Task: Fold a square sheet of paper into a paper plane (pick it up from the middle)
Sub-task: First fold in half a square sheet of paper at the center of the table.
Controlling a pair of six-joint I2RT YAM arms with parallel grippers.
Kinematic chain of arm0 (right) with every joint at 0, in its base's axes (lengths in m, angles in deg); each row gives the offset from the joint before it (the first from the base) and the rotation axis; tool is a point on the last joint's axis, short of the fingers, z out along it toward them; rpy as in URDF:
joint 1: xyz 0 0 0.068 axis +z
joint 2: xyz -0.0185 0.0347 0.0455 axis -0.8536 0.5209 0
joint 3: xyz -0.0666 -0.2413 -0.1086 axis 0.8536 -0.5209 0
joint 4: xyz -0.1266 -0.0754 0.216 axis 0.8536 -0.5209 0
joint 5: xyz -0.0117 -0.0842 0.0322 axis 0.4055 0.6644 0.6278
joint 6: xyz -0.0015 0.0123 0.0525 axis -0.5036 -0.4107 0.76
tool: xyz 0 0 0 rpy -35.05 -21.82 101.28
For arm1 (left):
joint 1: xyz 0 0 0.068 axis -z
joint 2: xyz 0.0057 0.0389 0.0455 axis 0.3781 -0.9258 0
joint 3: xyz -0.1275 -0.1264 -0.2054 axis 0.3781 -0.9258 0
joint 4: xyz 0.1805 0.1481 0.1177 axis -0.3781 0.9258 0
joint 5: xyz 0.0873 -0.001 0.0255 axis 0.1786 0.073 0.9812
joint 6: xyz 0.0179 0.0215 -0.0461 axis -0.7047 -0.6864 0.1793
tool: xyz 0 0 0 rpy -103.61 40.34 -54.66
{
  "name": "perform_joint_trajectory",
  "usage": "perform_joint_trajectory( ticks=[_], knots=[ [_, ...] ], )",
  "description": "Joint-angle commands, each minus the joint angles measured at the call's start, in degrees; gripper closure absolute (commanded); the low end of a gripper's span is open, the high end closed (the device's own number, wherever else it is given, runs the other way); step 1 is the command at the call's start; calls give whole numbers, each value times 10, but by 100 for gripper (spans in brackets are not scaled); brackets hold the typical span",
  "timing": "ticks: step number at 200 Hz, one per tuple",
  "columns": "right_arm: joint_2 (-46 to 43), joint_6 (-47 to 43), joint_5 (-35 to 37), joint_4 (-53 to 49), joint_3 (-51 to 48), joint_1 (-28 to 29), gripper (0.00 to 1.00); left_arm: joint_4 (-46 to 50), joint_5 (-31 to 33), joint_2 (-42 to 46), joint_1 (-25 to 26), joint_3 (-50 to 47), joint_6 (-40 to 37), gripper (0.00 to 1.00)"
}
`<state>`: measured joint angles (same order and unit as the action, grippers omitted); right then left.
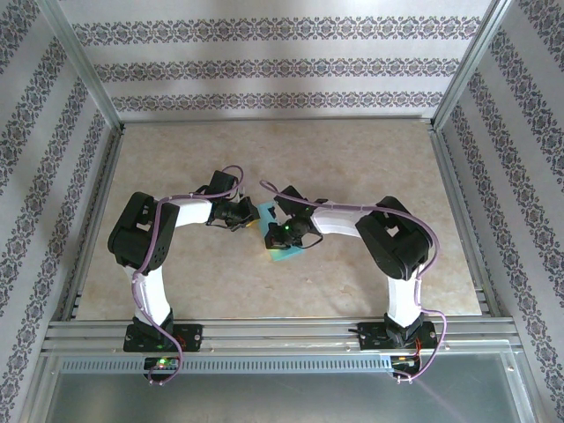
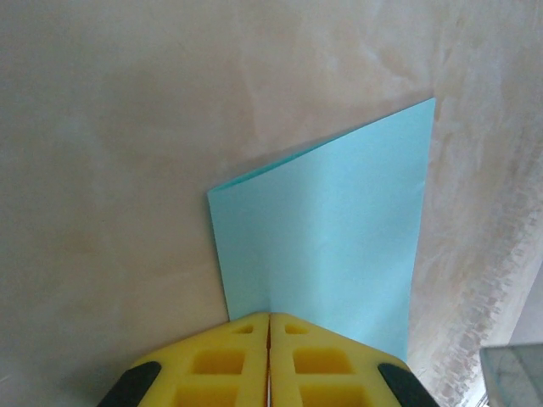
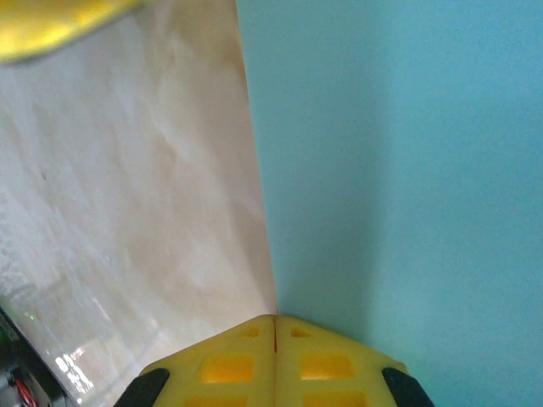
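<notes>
The folded light-blue paper [image 1: 284, 256] lies on the table between the two arms. In the left wrist view the paper [image 2: 331, 237] is a slanted four-sided shape with a faint crease running up from my left gripper [image 2: 270, 315]. That gripper's yellow pads are shut on the paper's near edge. My left gripper [image 1: 249, 220] sits at the paper's far left corner. My right gripper [image 1: 278, 236] is at the paper's left edge. Its pads are shut, and my right gripper [image 3: 276, 318] has its tips at the left edge of the paper [image 3: 407, 170].
The beige marbled table [image 1: 370, 167] is bare beyond the paper. Metal rails [image 1: 282, 333] run along the near edge and patterned walls enclose the sides. A blurred yellow finger of the left gripper [image 3: 51, 25] shows in the top left corner of the right wrist view.
</notes>
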<state>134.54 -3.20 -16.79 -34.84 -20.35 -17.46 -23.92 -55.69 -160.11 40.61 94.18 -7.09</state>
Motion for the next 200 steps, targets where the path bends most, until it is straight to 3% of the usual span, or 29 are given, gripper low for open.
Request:
perform_joint_trajectory(
  ticks=[1, 86, 119, 145, 163, 200],
  knots=[
    [-21, -18, -18, -45, -23, 16, 98, 47, 63, -26, 0, 1, -6, 92],
    [-106, -19, -7, -40, -85, 26, 98, 64, 46, -26, 1, 26, -42, 90],
    [-164, -15, 78, -17, -66, -5, 95, 95, 6, -28, 1, 79, -108, 85],
    [-130, -17, 129, -19, -38, -49, 87, 117, -10, -14, 1, 114, -127, 81],
    [-89, -24, 132, -29, -4, -67, 86, 117, 5, 15, 1, 116, -107, 79],
    [-36, -19, 152, -62, 36, -72, 85, 127, 100, 82, 0, 82, -55, 72]
  ],
)
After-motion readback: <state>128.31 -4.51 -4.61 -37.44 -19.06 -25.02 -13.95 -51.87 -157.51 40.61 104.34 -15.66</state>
